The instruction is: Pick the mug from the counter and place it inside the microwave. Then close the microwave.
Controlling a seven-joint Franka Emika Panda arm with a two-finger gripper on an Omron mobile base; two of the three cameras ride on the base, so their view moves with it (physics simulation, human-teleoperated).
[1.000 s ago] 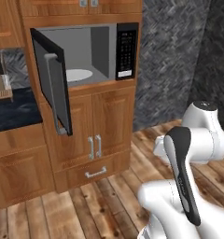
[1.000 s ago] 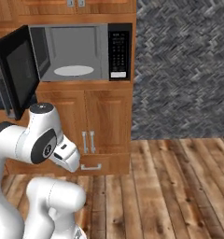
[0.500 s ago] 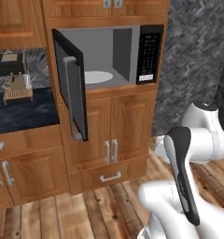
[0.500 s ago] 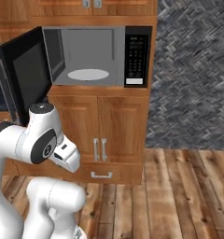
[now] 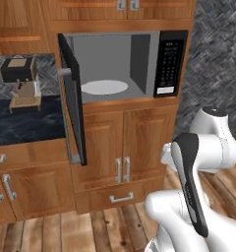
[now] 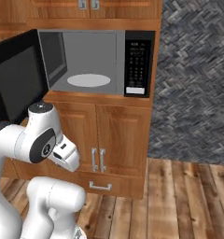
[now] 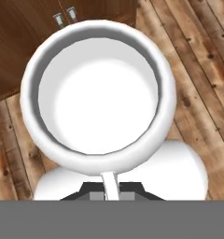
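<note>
A white mug [image 7: 97, 93] is seen from above in the hand view, its open mouth facing the camera, over wooden floorboards [image 7: 198, 60] and a cabinet front. The hand [image 7: 111, 189] holds it by the handle, between its fingers. The microwave [image 5: 125, 64] stands with its door [image 5: 73, 103] swung open, turntable [image 5: 104, 87] bare. A coffee machine [image 5: 20, 81] rests on the black surface [image 5: 26, 125] to its left.

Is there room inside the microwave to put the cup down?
Yes. The microwave stands open and its round turntable is bare, with grey walls on each side and the button panel on the right. The door swings out on the left, so that side is tight. The counter is bare in front of the coffee machine.
</note>
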